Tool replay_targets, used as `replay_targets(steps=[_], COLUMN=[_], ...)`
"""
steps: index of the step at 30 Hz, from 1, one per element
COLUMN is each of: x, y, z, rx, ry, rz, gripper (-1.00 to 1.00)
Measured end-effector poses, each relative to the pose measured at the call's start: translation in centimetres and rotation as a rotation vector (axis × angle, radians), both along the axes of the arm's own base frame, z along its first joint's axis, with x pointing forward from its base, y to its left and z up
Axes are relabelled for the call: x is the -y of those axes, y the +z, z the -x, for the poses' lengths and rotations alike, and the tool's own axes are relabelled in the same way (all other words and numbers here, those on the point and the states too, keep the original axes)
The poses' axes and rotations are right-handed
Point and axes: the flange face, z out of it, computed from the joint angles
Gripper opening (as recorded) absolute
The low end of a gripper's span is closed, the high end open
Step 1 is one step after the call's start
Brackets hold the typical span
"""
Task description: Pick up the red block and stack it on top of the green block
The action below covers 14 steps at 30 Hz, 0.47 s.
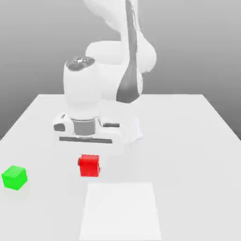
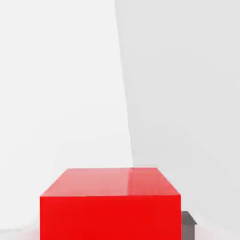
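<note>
Red block (image 1: 89, 165) sits clamped in the gripper (image 1: 89, 162), fingers closed snug on its sides beneath the white hand. Green block (image 1: 14, 177) rests on the white table (image 1: 188, 141) out at nine o'clock from red, well apart.

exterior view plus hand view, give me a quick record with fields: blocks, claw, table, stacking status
red block: in the claw, directly under the hand, near the middle of the table
green block: on the table, toward the exterior view's left of the red block, apart from it, nothing on top
claw: pointing down, shut on the red block; one finger shows beside the block in the hand view
table: white, with a slightly different white rectangular patch near the front edge
stacking status: not yet done; red block not on green
</note>
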Motion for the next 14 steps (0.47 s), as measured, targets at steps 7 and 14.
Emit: replay_targets(steps=[7,14], x=[16.9,17.0], y=[0.8,-4.2], z=[5.1,4.8], rx=[-0.014,-0.016], ry=[-0.542,-0.546], rz=[0.012,0.015], gripper=[-1.00,1.00])
